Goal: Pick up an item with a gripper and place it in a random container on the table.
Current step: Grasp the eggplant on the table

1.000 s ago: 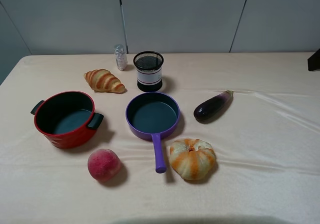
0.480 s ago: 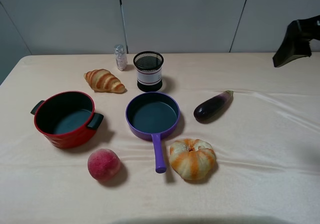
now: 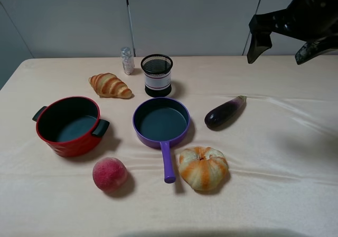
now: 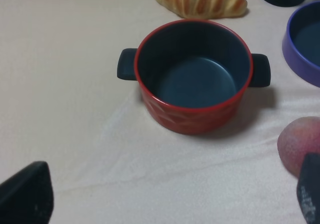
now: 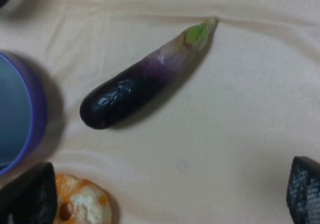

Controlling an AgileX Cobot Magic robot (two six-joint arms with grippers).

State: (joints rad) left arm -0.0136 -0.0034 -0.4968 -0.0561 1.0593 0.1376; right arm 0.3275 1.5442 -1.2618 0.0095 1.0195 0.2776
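Note:
The dark purple eggplant point(image 3: 224, 113) lies on the cream cloth of the table point(image 3: 274, 168), to the right of the purple frying pan point(image 3: 161, 122), which is empty. My right gripper point(image 3: 282, 47) hangs open high above the table's back right, beyond the eggplant. In the right wrist view the eggplant point(image 5: 145, 87) lies between and ahead of the open gripper point(image 5: 167, 194), with the pan's rim point(image 5: 37, 109) beside it. My left gripper point(image 4: 167, 199) is open and empty, short of the red pot; it does not show in the exterior view.
A red two-handled pot point(image 3: 68, 125) stands at the left, also in the left wrist view point(image 4: 192, 74). A peach point(image 3: 110, 174) and a striped pumpkin point(image 3: 203, 167) lie in front. A croissant point(image 3: 110, 85), a black mesh cup point(image 3: 157, 75) and a small bottle point(image 3: 127, 60) stand behind.
My right arm has come in from the right edge and moved left over the back right of the table. Nothing on the table has moved.

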